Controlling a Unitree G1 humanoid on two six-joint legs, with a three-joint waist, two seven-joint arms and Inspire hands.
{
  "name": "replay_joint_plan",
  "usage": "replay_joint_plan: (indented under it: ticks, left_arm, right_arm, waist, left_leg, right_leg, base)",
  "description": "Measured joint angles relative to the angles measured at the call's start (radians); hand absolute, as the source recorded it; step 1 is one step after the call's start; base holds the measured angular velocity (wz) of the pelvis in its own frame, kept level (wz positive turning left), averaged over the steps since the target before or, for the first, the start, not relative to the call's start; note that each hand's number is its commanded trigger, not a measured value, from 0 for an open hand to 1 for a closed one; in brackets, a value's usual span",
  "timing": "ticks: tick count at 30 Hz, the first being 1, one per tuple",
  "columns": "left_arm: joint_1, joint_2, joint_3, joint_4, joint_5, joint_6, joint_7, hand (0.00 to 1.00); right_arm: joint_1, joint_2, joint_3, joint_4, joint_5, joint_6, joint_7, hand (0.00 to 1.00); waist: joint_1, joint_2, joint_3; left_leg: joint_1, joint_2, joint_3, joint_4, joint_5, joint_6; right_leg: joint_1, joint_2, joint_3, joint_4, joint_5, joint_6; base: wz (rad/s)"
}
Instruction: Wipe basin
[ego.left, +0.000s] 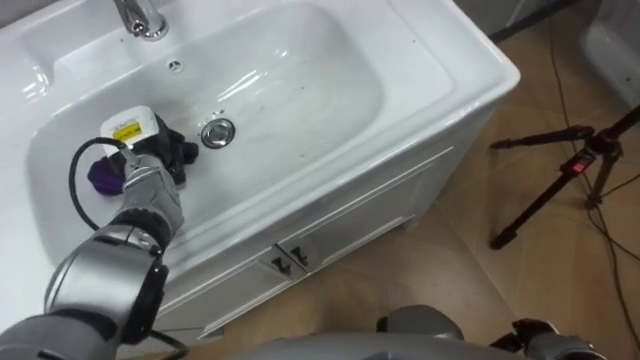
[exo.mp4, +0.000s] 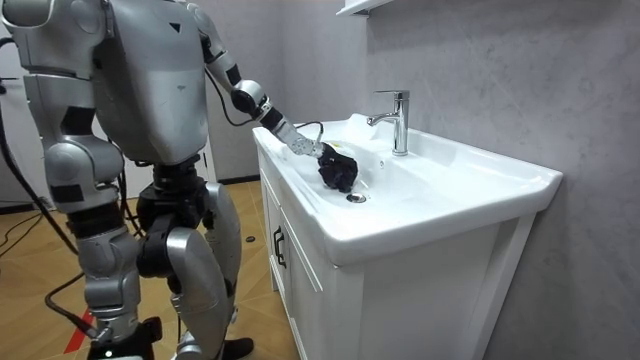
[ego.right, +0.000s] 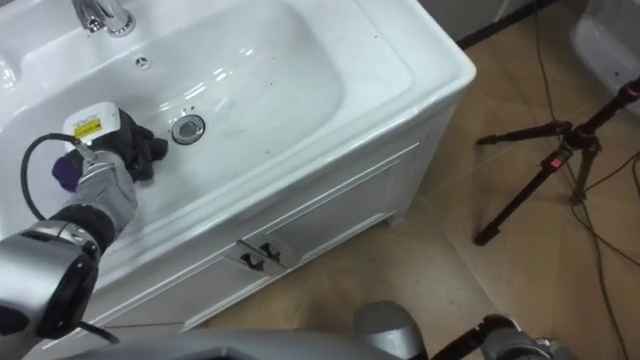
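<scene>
1. While I watch the left eye view, the left hand (ego.left: 155, 158) sits low in the white ceramic basin (ego.left: 330, 70), at about 8 o'clock of the bowl. Its dark fingers (ego.left: 178, 150) are curled down over a crumpled purple cloth (ego.left: 103, 176), which bulges out at 8 o'clock of the hand. The round chrome drain (ego.left: 217, 132) lies just beside the fingertips at 2 o'clock. The chrome tap (ego.left: 140, 18) stands on the rim at 12 o'clock.
2. From the right eye view I read the same hold, with the cloth pinned to the basin floor under the palm. The wide slope of the bowl from the drain out to 3 o'clock lies bare. I judge the wiping stroke itself is the step in hand. How much of the bowl is already done I cannot read off the surface.
3. Over in the room view, the robot stands upright, close against the white vanity cabinet (exo.mp4: 300, 270), its left arm reaching over the front rim. Hand and cloth show as one dark lump near the drain. The right hand (exo.mp4: 120, 328) hangs low at 7 o'clock of the picture, and I cannot tell its state.
4. Next I would keep downward pressure, drag the cloth past the drain towards 3 o'clock, and mind that the fingertips do not catch on the drain.
</scene>
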Motion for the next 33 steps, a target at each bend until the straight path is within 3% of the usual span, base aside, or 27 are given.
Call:
replay_joint_plan:
  ticks: [2, 4, 5, 7, 12, 14, 17, 21, 26, 30, 33]
  left_arm:
    - [-0.032, -0.003, 0.000, 0.010, -0.059, -0.001, 0.001, 1.00]
    - [-0.087, -0.007, 0.012, 0.032, -0.158, -0.004, 0.003, 1.00]
    - [-0.095, -0.007, 0.021, 0.033, -0.184, -0.008, 0.004, 1.00]
    - [-0.124, -0.014, 0.058, 0.042, -0.271, -0.030, 0.017, 1.00]
    - [-0.162, -0.017, 0.062, 0.037, -0.412, -0.050, 0.028, 1.00]
    - [-0.183, -0.014, 0.062, 0.037, -0.432, -0.050, 0.030, 1.00]
    - [-0.196, -0.012, 0.081, 0.039, -0.455, -0.052, 0.038, 1.00]
    - [-0.207, 0.019, 0.081, 0.040, -0.541, -0.054, 0.027, 1.00]
    - [-0.211, 0.019, 0.076, 0.039, -0.567, -0.059, 0.015, 1.00]
    - [-0.217, 0.015, 0.053, 0.039, -0.566, -0.098, -0.015, 1.00]
    - [-0.224, 0.015, 0.049, 0.038, -0.566, -0.106, -0.025, 1.00]
  right_arm:
    - [-0.002, 0.001, 0.001, -0.003, 0.010, 0.000, 0.000, 0.00]
    - [-0.011, 0.009, 0.026, -0.002, 0.030, 0.005, 0.000, 0.00]
    - [-0.013, 0.012, 0.031, -0.002, 0.029, 0.006, 0.000, 0.00]
    - [-0.016, 0.024, 0.040, 0.000, 0.014, 0.008, 0.000, 0.00]
    - [-0.016, 0.036, 0.041, 0.008, 0.007, 0.009, 0.000, 0.00]
    - [-0.021, 0.036, 0.044, 0.014, 0.013, 0.009, 0.000, 0.00]
    - [-0.020, 0.038, 0.049, 0.020, 0.028, 0.009, 0.005, 0.00]
    - [-0.013, 0.038, 0.059, 0.018, 0.033, 0.008, 0.010, 0.00]
    - [-0.002, 0.036, 0.068, 0.020, 0.041, -0.003, 0.012, 0.00]
    - [-0.009, 0.036, 0.077, 0.019, 0.039, -0.020, 0.012, 0.00]
    - [-0.007, 0.036, 0.077, 0.020, 0.039, -0.023, 0.013, 0.00]
  waist:
    - [-0.007, -0.006, 0.0038]
    - [-0.008, -0.029, 0.0113]
    - [-0.010, -0.034, 0.0101]
    - [-0.017, -0.049, 0.0163]
    - [-0.020, -0.051, 0.0135]
    - [-0.021, -0.048, 0.0104]
    - [-0.033, -0.059, 0.0068]
    - [-0.051, -0.065, 0.0081]
    - [-0.056, -0.066, 0.0089]
    - [-0.076, -0.066, 0.0090]
    - [-0.079, -0.066, 0.0090]
  left_leg:
    - [-0.020, 0.000, 0.008, 0.007, 0.000, 0.000]
    - [-0.033, 0.003, 0.030, 0.009, 0.005, -0.001]
    - [-0.039, 0.004, 0.034, 0.010, 0.006, -0.001]
    - [-0.058, 0.006, 0.038, 0.029, 0.007, -0.002]
    - [-0.102, 0.015, 0.066, 0.045, 0.007, -0.003]
    - [-0.116, 0.021, 0.072, 0.048, 0.008, -0.002]
    - [-0.117, 0.026, 0.082, 0.060, 0.008, -0.002]
    - [-0.117, 0.032, 0.092, 0.063, 0.008, -0.002]
    - [-0.116, 0.040, 0.109, 0.074, 0.008, -0.002]
    - [-0.116, 0.042, 0.118, 0.076, 0.008, -0.002]
    - [-0.116, 0.046, 0.123, 0.077, 0.008, -0.003]
  right_leg:
    - [-0.028, -0.003, 0.000, 0.024, -0.007, -0.002]
    - [-0.061, -0.006, 0.005, 0.058, -0.016, -0.008]
    - [-0.069, -0.006, 0.005, 0.063, -0.018, -0.009]
    - [-0.088, -0.005, 0.005, 0.079, -0.020, -0.014]
    - [-0.133, 0.000, 0.005, 0.087, -0.013, -0.019]
    - [-0.149, 0.001, 0.008, 0.091, -0.011, -0.019]
    - [-0.149, 0.004, 0.019, 0.095, -0.010, -0.019]
    - [-0.150, 0.011, 0.032, 0.093, -0.005, -0.021]
    - [-0.152, 0.018, 0.044, 0.094, -0.002, -0.024]
    - [-0.153, 0.025, 0.053, 0.092, 0.000, -0.025]
    - [-0.156, 0.030, 0.056, 0.092, 0.007, -0.031]
  base:
    - [0.00]
    - [-0.09]
    - [-0.08]
    - [-0.02]
    - [0.00]
    - [-0.04]
    - [-0.09]
    - [-0.09]
    - [-0.06]
    - [-0.06]
    - [-0.11]
